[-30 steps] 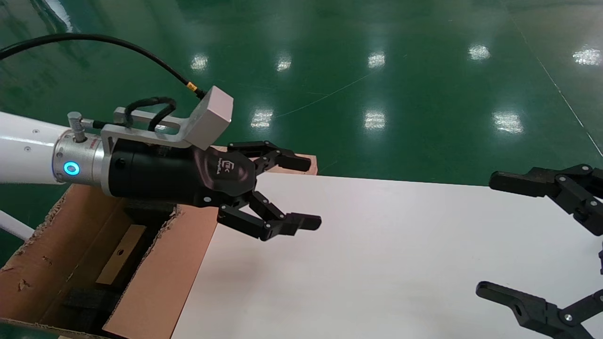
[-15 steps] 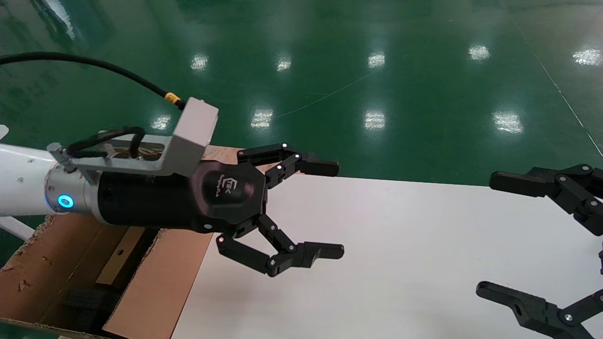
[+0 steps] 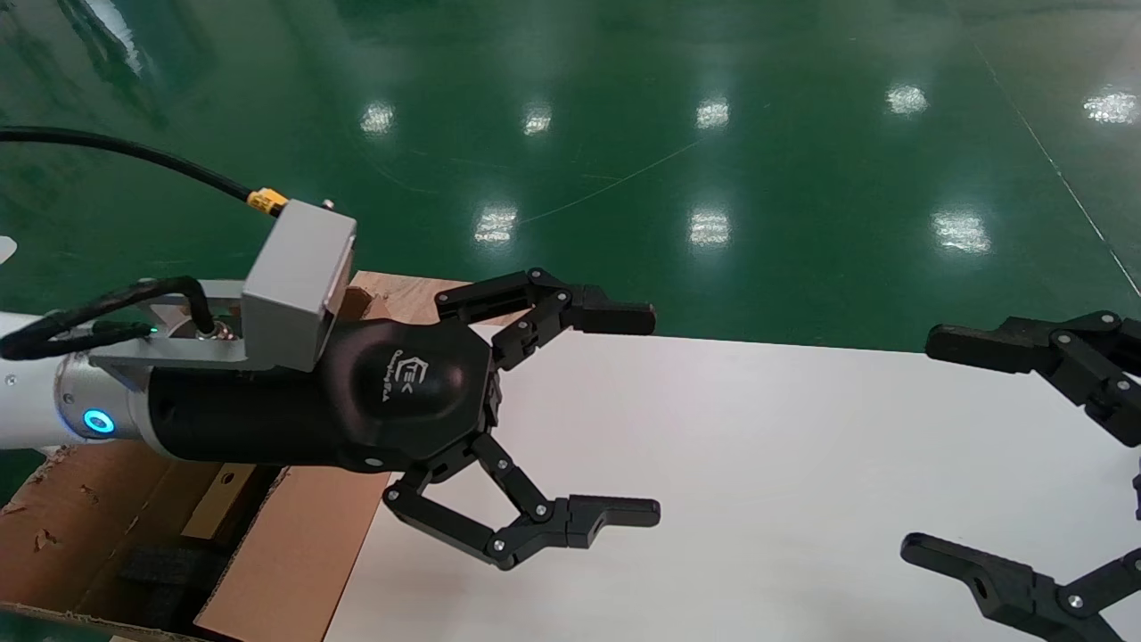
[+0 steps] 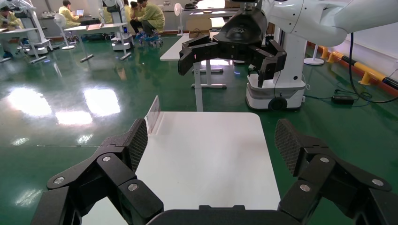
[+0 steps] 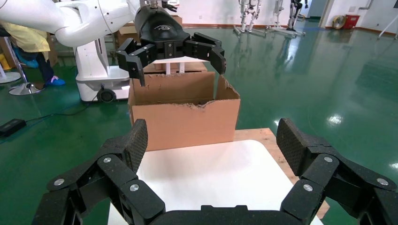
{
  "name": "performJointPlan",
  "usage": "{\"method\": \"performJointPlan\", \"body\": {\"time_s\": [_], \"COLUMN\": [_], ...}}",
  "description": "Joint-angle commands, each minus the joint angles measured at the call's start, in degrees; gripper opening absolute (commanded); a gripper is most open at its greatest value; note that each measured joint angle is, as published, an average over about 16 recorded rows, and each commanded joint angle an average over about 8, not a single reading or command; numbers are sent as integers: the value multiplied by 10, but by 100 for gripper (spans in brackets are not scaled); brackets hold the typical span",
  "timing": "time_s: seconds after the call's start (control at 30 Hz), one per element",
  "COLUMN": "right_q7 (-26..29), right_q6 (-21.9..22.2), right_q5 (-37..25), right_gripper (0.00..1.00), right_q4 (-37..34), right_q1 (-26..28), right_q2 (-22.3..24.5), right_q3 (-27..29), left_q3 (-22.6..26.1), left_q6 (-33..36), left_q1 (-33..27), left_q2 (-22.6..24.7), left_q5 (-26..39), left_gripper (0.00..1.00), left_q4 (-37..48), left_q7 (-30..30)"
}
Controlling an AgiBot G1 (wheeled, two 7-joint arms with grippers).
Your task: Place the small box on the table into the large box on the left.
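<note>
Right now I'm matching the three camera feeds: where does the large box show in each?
Head view: large box at lower left, partly under the left gripper.
Left wrist view: not in it.
Right wrist view: large box upper middle, beyond the table.
Shared landmark: the white table.

Spread wide over the table [image 5: 211, 173]: right gripper [image 5: 213, 145]. Beyond, stood ragged-edged, the large box [image 5: 185, 115]; above it, left gripper [image 5: 180, 58], fingers parted.

The bench [image 3: 758, 464] top lies bare between the two wide-open tools — left tool [image 3: 615, 415] over its left edge, right tool [image 3: 980, 446] at its right edge. The large box [image 5: 185, 117] walls off the left edge.
</note>
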Motion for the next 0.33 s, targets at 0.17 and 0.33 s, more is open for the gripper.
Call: {"method": "performJointPlan", "body": {"time_s": [0.17, 0.33], "right_q7": [0, 0], "right_q6": [0, 0], "right_q5": [0, 0], "right_gripper": [100, 100], "right_q4": [0, 0], "right_q1": [0, 0], "right_q2": [0, 0], "right_q3": [0, 0], "left_q3": [2, 5], "left_q6": [0, 0], "left_q1": [-2, -5], "left_q2": [0, 0], "left_q5": [0, 2], "left_gripper": [100, 100], "left_q4": [1, 2], "left_q7": [-1, -2]}}
